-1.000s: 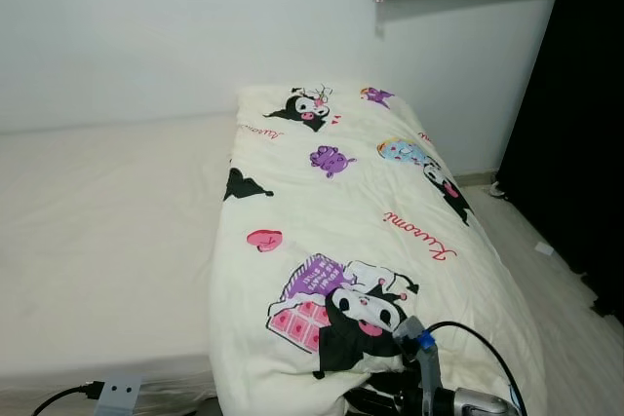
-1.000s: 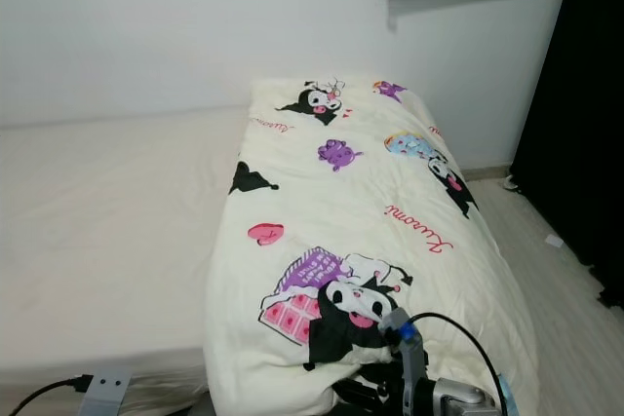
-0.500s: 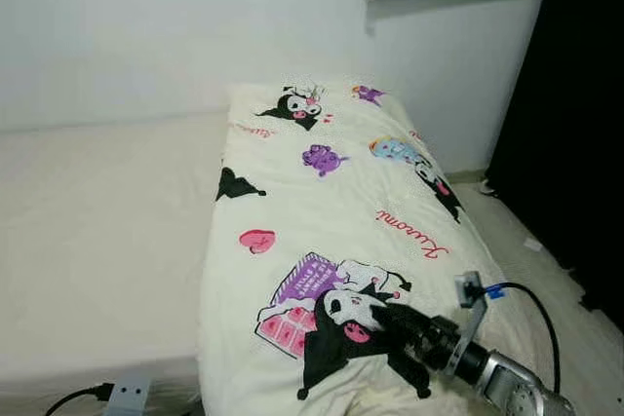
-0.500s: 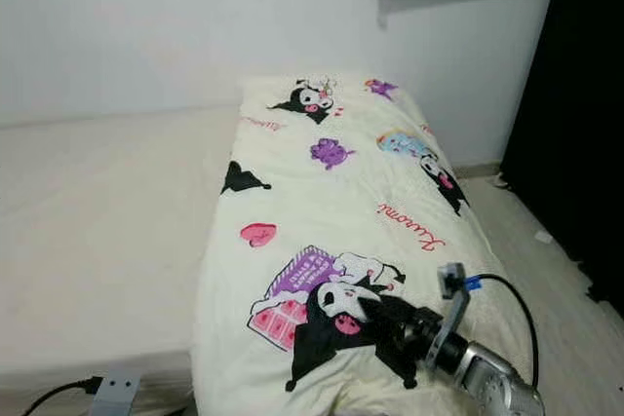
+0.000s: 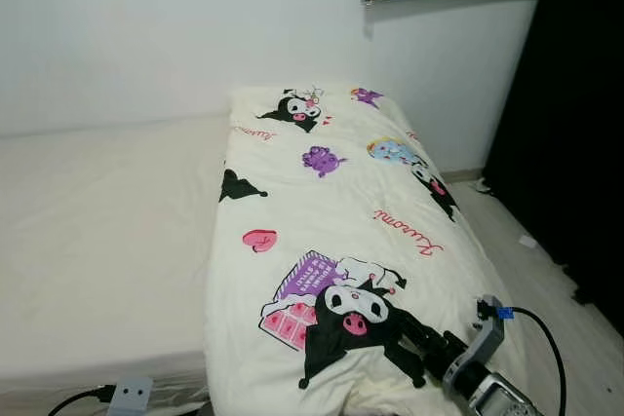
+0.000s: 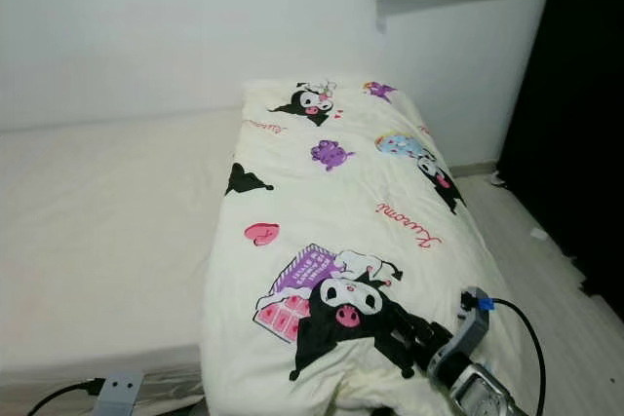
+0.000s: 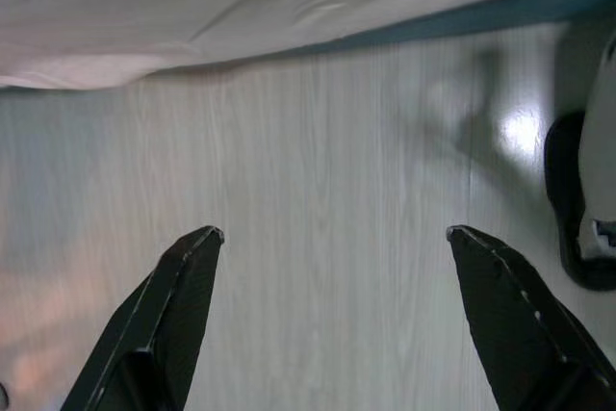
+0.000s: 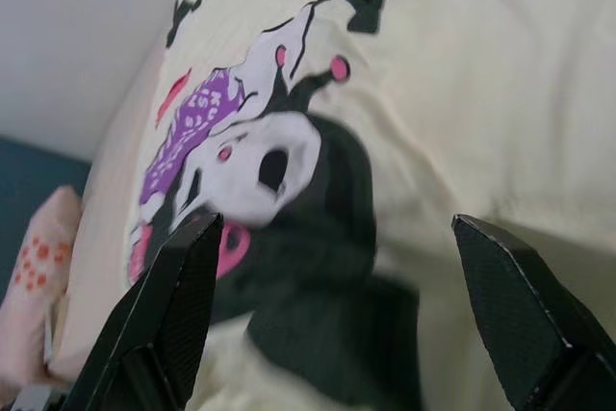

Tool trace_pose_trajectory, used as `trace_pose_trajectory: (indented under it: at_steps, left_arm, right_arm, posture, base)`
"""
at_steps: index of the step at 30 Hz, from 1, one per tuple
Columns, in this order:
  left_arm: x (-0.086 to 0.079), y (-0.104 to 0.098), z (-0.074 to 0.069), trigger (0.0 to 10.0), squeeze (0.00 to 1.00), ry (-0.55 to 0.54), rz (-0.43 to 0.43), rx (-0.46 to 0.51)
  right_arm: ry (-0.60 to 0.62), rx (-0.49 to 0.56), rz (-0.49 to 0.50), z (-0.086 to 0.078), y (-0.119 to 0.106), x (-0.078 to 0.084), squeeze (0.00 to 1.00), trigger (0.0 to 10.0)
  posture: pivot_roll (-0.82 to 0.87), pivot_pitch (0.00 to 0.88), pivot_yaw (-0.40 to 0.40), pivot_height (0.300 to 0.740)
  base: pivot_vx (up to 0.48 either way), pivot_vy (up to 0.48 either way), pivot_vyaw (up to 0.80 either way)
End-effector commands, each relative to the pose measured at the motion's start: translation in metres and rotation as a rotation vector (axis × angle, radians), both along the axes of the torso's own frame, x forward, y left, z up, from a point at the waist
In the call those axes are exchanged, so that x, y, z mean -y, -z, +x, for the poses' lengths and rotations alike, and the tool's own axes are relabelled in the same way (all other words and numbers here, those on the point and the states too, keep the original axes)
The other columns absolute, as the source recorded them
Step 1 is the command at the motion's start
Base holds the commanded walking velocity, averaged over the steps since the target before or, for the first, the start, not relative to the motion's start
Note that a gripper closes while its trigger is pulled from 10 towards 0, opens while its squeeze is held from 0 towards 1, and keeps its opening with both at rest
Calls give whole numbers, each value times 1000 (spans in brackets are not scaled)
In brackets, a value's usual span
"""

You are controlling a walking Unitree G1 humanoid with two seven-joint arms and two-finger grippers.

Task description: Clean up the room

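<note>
Cream cartoon-print quilt (image 5: 341, 241) covers only the right part of the bed (image 5: 97, 241). Right gripper (image 8: 332, 305), fingers spread, at quilt's near corner. Left gripper (image 7: 332, 310), fingers spread, over wood floor (image 7: 318, 161).

A home bedroom: a bed (image 5: 97, 241) against a white wall (image 5: 175, 26), a cartoon-print comforter (image 5: 331, 202) spread over its right part, pale wood floor (image 5: 561, 309) beside it.
</note>
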State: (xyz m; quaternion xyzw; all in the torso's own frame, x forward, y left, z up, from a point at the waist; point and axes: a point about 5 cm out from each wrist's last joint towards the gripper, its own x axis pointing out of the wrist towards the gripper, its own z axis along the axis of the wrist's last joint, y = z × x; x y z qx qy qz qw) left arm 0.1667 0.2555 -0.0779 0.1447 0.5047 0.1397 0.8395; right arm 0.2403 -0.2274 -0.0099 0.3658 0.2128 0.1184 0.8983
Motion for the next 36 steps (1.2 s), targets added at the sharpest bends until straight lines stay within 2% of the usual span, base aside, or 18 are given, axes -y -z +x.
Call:
trace_pose_trajectory:
  at_steps: [1, 8, 23, 26, 32, 34, 36]
  left_arm:
    - [-2, 0, -2, 10000, 0, 11, 3, -19]
    - [1, 0, 2, 10000, 0, 35, 2, -19]
    - [4, 0, 3, 10000, 0, 50, -4, -21]
    - [5, 1, 2, 10000, 0, 51, -9, -25]
    - [12, 3, 2, 10000, 0, 49, -34, -25]
    - [12, 3, 2, 10000, 0, 49, -34, -25]
    - [13, 3, 2, 10000, 0, 44, -42, -23]
  right_arm:
    - [14, -31, -7, -4, 7, -4, 0, 10000]
    - [20, -114, -40, -16, 24, -11, 0, 10000]
    - [39, -185, -93, -27, 37, -15, 0, 10000]
    - [43, -229, -121, -33, 44, -15, 0, 10000]
    - [63, -429, -211, -69, 68, -15, 0, 10000]
    - [63, -429, -211, -69, 68, -15, 0, 10000]
    - [66, -488, -231, -82, 75, -15, 0, 10000]
  posture:
    - [11, 0, 46, 614]
    - [12, 0, 42, 643]
    - [10, 0, 47, 700]
    - [14, 0, 44, 710]
    - [15, 0, 35, 738]
    - [15, 0, 35, 738]
    - [19, 0, 31, 740]
  base:
    - [0, 0, 0]
    - [0, 0, 0]
    - [0, 0, 0]
    - [0, 0, 0]
    - [0, 0, 0]
    - [0, 0, 0]
    - [0, 0, 0]
